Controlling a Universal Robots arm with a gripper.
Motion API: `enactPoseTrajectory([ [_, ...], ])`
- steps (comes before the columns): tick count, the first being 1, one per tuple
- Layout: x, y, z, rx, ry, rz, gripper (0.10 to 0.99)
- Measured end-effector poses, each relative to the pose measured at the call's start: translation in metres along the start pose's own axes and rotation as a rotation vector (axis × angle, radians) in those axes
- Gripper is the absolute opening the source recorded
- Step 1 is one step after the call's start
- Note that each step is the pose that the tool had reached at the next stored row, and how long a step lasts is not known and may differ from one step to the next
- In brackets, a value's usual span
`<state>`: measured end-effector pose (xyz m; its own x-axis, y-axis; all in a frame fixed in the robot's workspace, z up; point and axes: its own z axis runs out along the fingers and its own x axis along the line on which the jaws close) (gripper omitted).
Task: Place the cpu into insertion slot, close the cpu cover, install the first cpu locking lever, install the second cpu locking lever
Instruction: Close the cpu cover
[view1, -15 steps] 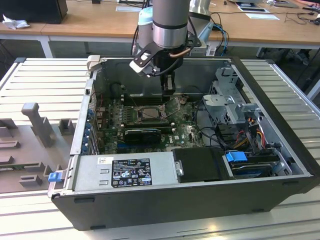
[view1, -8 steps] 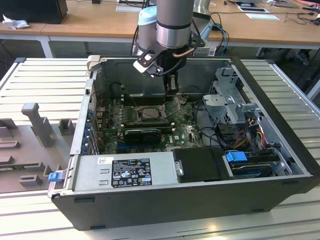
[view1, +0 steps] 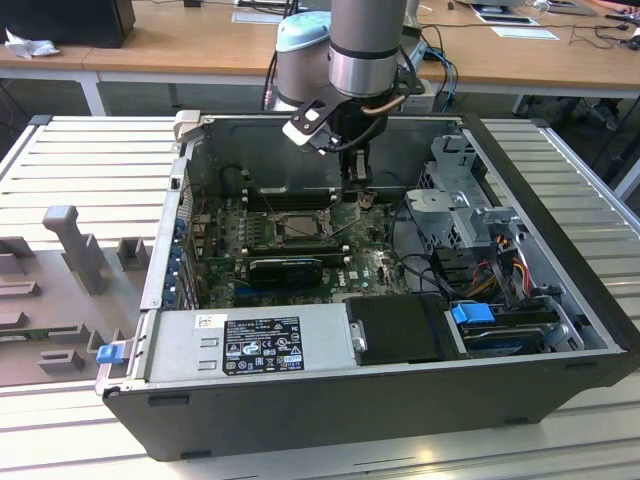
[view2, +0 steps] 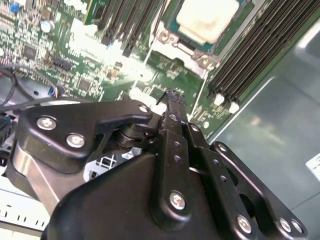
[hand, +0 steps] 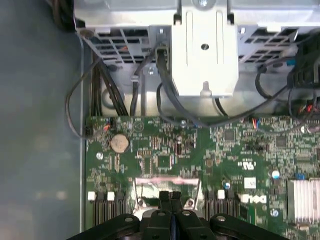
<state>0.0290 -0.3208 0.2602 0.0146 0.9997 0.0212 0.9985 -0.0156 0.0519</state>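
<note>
Slatted grey metal worktop (view1: 90, 150), open dark case (view1: 350, 410): the pale beige square cpu (view2: 207, 17) sits in the dark-framed insertion slot (view1: 300, 226). The black tool (hand: 170, 196), pressed together and empty, hangs just beside. Pressing here likely wants slow, straight travel.

Cool, even room light fell from overhead on the open computer case (view1: 400, 390), though its back wall (view1: 270, 150) sat in shade. In the second wrist view glare bleached the chip (view2: 207, 17) nearly white and the steel panel (view2: 270, 130) carried a soft sheen. In the first wrist view the metal bracket (hand: 204, 50) shone pale.
</note>
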Motion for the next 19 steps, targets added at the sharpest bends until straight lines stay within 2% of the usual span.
enactPoseTrajectory([
  [3, 0.0001, 0.008, 0.0008, 0.0, 0.0, -0.001, 0.106],
  [10, 0.0008, 0.0325, 0.0079, 0.0, 0.0, -0.008, 0.106],
  [14, 0.0007, 0.0334, 0.0189, 0.003, -0.0001, -0.009, 0.106],
  [16, 0.0005, 0.0309, 0.0202, 0.012, 0.0003, -0.009, 0.106],
  [19, 0.0002, 0.027, 0.0201, 0.012, 0.0007, -0.012, 0.106],
])
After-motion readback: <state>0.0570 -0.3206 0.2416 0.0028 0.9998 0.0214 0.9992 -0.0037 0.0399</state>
